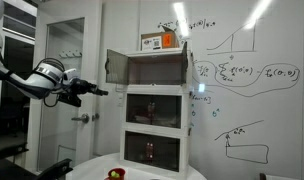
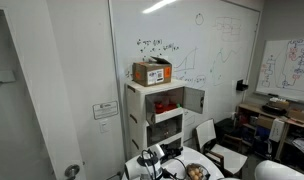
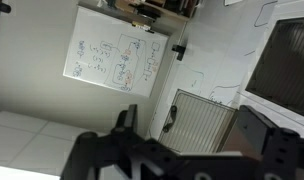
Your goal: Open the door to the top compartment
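**Doors swung wide on top compartment, pincer spread and empty**

Exterior view: one cabinet [image 1: 156, 105] with three compartments stacked. Two doors [image 1: 115, 67], the top compartment's, stand swung out to the sides and leave that compartment open. One cardboard box [image 1: 160, 41] sits on the cabinet's roof. One arm [image 1: 47, 78] reaches in from the side, its pincer [image 1: 92, 91] well apart from the doors, fingers too small to read here. The desk [image 1: 87, 168] is cut off at the bottom edge.

Exterior view, other angle: the doors hang open. One red object [image 2: 167, 103] sits inside the top compartment, hard to make out.

Wrist view, tilted: the pincer [image 3: 187, 140] has two dark fingers set wide, with nothing between them. One whiteboard [image 3: 117, 60] hangs behind.
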Controlling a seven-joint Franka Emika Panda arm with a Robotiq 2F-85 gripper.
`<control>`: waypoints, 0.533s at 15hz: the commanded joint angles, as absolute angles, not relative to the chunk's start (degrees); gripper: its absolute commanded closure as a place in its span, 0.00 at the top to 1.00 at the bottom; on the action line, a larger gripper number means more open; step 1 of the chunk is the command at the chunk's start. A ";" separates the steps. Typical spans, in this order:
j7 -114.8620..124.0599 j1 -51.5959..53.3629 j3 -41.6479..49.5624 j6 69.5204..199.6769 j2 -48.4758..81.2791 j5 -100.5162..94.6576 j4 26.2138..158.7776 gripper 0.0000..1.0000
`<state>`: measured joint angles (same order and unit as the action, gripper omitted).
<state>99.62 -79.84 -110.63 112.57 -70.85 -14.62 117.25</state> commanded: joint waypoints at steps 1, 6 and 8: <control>96.97 -78.53 -109.11 113.25 -74.06 -11.04 117.36 1.00; 95.04 -81.14 -108.21 117.72 -74.97 -12.08 117.20 1.00; 92.79 -83.46 -106.51 124.36 -76.46 -13.53 117.67 1.00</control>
